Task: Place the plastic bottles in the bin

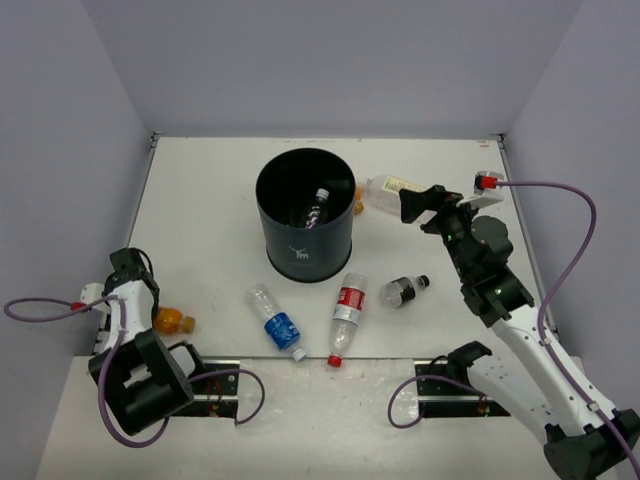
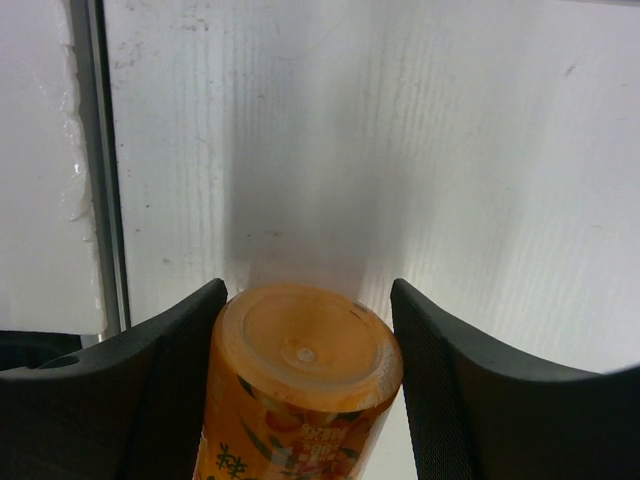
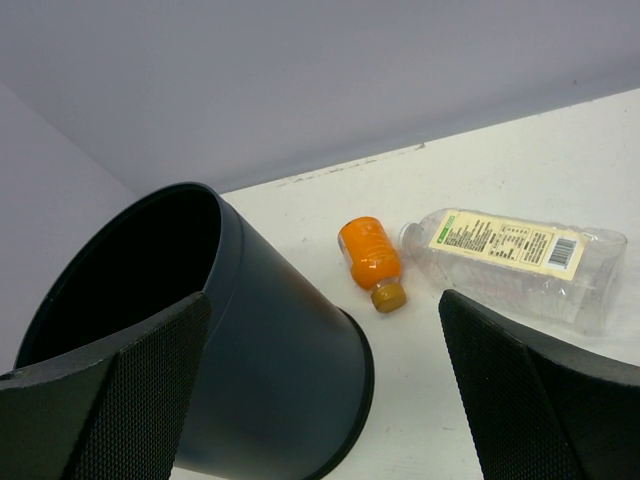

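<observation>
An orange bottle (image 2: 300,370) lies bottom-first between my left gripper's (image 2: 305,300) fingers, which press on both its sides; in the top view it lies at the table's near left (image 1: 174,322). The dark bin (image 1: 305,215) stands mid-table with one bottle (image 1: 318,208) inside. My right gripper (image 1: 418,205) hovers open just right of the bin (image 3: 270,350), nothing between its fingers. Beyond it lie a small orange bottle (image 3: 368,250) and a clear cream-labelled bottle (image 3: 510,255). In front of the bin lie a blue-labelled bottle (image 1: 275,322), a red-labelled bottle (image 1: 346,312) and a dark black-capped bottle (image 1: 405,290).
Grey walls close off the table at the back and on both sides. A dark seam (image 2: 105,170) runs along the table's left edge close to my left gripper. Purple cables (image 1: 560,230) loop off both arms.
</observation>
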Robot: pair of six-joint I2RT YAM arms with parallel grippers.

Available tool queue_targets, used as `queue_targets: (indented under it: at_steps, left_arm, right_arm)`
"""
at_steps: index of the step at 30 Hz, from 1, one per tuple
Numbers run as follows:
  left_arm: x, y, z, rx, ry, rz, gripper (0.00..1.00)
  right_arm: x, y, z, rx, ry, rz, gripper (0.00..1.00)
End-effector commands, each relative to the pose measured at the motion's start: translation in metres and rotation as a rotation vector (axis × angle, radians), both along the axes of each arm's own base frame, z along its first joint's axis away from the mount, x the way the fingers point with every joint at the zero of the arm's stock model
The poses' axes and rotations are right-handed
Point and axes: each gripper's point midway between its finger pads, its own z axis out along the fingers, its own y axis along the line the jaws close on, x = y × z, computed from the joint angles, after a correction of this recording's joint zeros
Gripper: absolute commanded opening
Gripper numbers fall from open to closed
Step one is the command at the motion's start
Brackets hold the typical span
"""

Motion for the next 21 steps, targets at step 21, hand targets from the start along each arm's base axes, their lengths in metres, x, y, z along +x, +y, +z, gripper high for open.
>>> queue_targets:
  at_steps: [21]
  left_arm:
    - [0.221,-0.139,0.372,0.295,-1.059,-1.157,0.0]
  right_arm:
    - [-0.006,-0.016,0.003,0.022,-0.014,-0.069,0.99]
